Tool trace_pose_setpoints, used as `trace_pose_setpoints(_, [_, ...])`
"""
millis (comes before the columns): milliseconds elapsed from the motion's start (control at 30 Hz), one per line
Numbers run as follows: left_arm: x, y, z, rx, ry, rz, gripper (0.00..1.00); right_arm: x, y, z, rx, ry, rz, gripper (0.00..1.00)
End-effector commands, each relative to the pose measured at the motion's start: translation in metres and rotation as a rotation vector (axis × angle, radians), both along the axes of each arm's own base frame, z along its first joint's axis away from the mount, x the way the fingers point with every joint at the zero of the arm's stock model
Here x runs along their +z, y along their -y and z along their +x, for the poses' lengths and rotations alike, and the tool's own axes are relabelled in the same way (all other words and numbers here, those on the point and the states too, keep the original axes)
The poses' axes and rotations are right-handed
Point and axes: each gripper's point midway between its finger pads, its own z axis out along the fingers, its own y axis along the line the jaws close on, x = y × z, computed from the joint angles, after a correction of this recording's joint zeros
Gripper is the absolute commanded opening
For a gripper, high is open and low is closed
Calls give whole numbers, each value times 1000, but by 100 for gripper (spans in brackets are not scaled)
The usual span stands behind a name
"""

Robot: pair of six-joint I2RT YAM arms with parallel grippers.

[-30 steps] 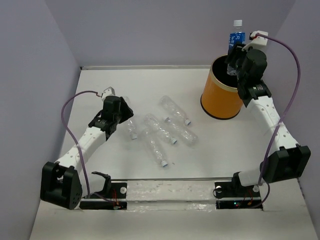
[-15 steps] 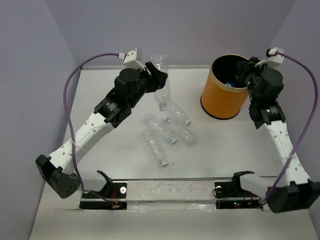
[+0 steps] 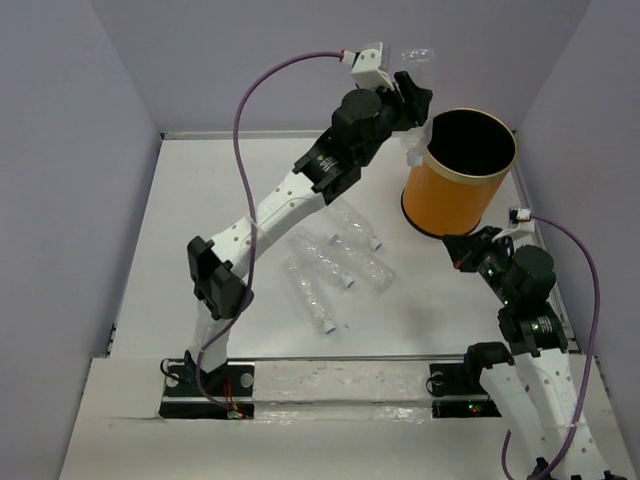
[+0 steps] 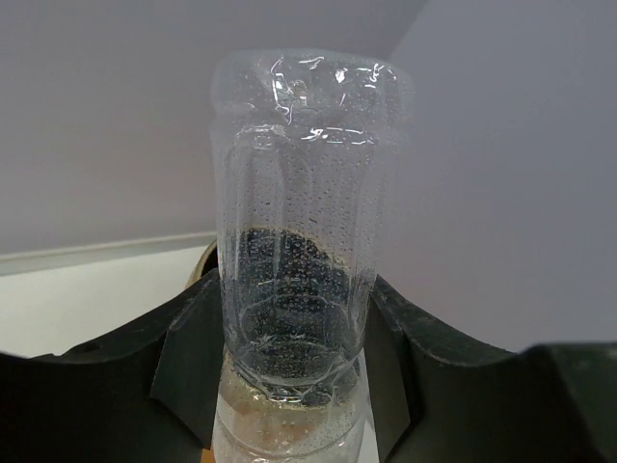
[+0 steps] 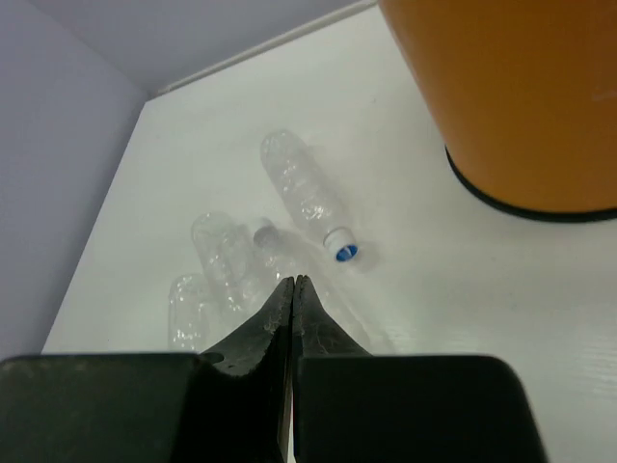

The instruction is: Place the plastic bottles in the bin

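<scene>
Four plastic bottles (image 3: 322, 258) are lying left of the bin (image 3: 448, 198). The left gripper (image 3: 412, 100) is clamping a fifth bottle (image 4: 299, 241) beside its rim, while the right gripper (image 5: 293, 287) is hovering near it, fingers pressed together, empty.

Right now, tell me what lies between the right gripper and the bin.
Nothing but bare table, as the top external view shows, between right gripper and bin.

I see white plastic link shells (image 3: 285, 200), black rounded joint housings (image 3: 215, 280), a thin purple cable (image 3: 237, 140) trailing along each arm, a small white camera block (image 3: 367, 62), and matte black gripper fingers (image 5: 253, 333).
</scene>
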Motion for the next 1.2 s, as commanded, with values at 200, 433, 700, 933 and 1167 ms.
trace_pose_setpoints(200, [69,41,26,123,316,-335,44,-12,-18,-39,140,-26,3,0])
trace_pose_setpoints(433, [32,67,41,153,378,-447,51,-7,-25,-48,197,-5,10,0])
trace_pose_setpoints(700, [31,74,36,123,396,-379,99,-3,-27,-46,206,5,7,0])
trace_pose_setpoints(933, [95,12,-12,123,424,-181,99,-3,-36,-29,253,-5,13,0])
trace_pose_setpoints(1167, [-26,-93,-53,239,29,43,99,-11,-77,-9,421,-50,-4,0])
